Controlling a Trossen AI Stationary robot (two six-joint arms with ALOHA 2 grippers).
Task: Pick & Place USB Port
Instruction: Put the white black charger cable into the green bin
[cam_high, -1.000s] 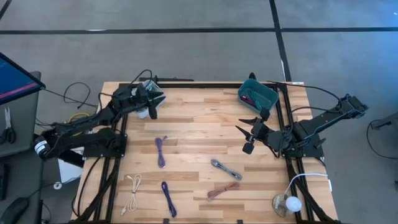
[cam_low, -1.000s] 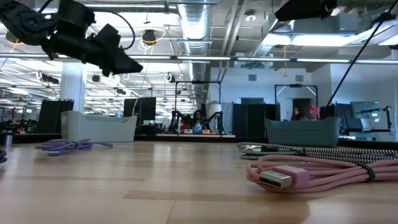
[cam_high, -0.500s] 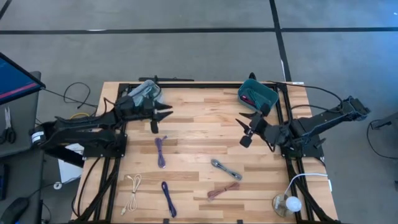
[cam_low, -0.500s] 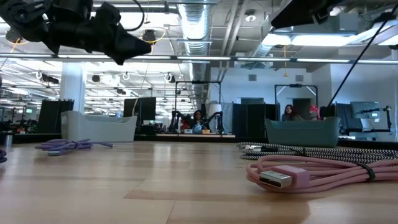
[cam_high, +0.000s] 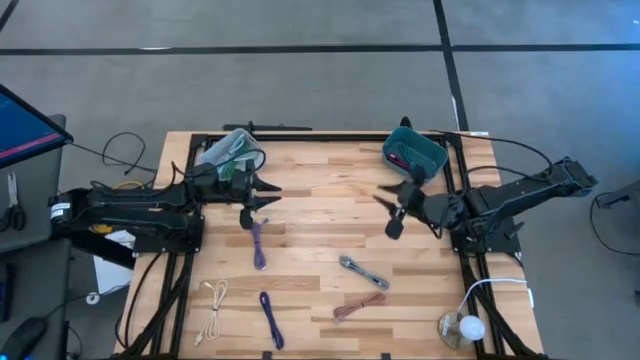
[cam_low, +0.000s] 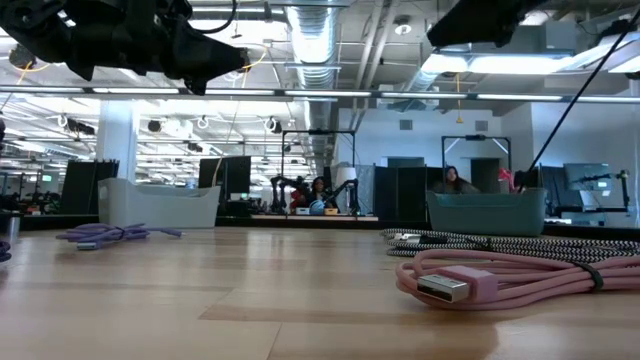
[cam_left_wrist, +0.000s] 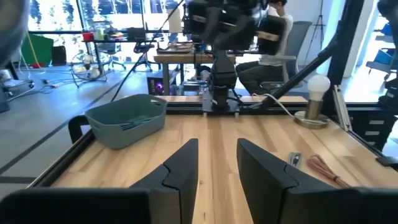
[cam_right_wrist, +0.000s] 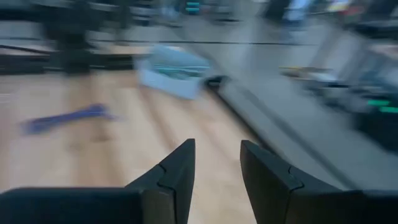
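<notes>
The left arm has swung inward over the tabletop (cam_high: 320, 200); the left gripper (cam_high: 262, 196), jaws apart and empty, now hangs just above the purple USB cable (cam_high: 258, 243), with the right gripper (cam_high: 392, 211) likewise open.

Light wood-plank table (cam_high: 320, 240), teal bin (cam_high: 415, 153), pale grey-green bin (cam_high: 226, 150). Cables: two purple (cam_high: 258, 243) (one darker (cam_high: 271, 320)), cream (cam_high: 213, 309), pink (cam_high: 358, 306), black-and-white braided (cam_high: 362, 271).

Floor: you had grey floor (cam_high: 320, 90) with dark lines.
Ceiling: you saw pipes (cam_low: 310, 40) and bright lights.
Furniture: desks stood behind.
</notes>
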